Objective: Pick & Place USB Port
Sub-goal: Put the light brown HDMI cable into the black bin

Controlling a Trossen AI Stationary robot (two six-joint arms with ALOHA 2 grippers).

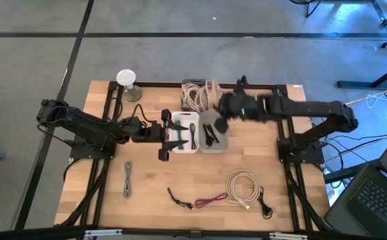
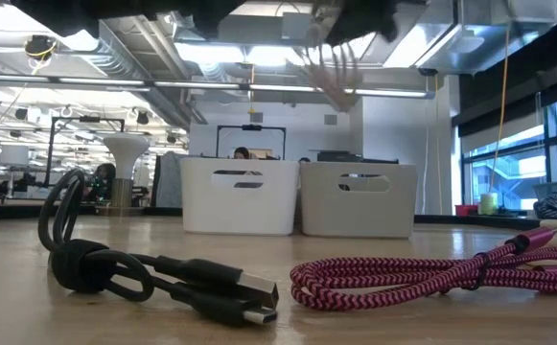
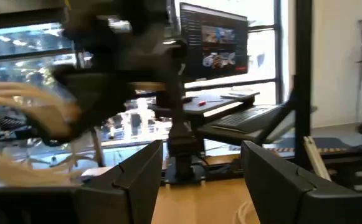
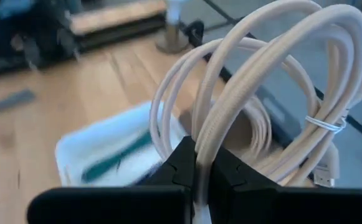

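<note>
My right gripper (image 4: 199,163) is shut on a coiled beige braided USB cable (image 4: 274,68), bound with a white twist tie (image 4: 326,122). It hangs in the air over the far side of the grey bin (image 1: 214,135), where my right gripper (image 1: 221,110) and the cable (image 1: 210,90) look blurred. The low view shows the cable (image 2: 332,69) high above both bins. My left gripper (image 1: 169,137) stands open at the left wall of the white bin (image 1: 184,133). Nothing is between its fingers (image 3: 196,180). My right gripper pinches a few strands of the coil (image 4: 205,138) between its two fingers. The fingers come from the table's right side and slant downward. The coil is lifted clear of the bins and the table, its loops reaching out beyond the fingertips.
A dark tray with more beige cables (image 1: 193,95) sits behind the bins. A white stand (image 1: 126,80) is at the far left. Near the front lie a grey cable (image 1: 127,179), a black cable (image 2: 144,268), a pink braided cable (image 2: 422,278) and a beige coil (image 1: 243,187).
</note>
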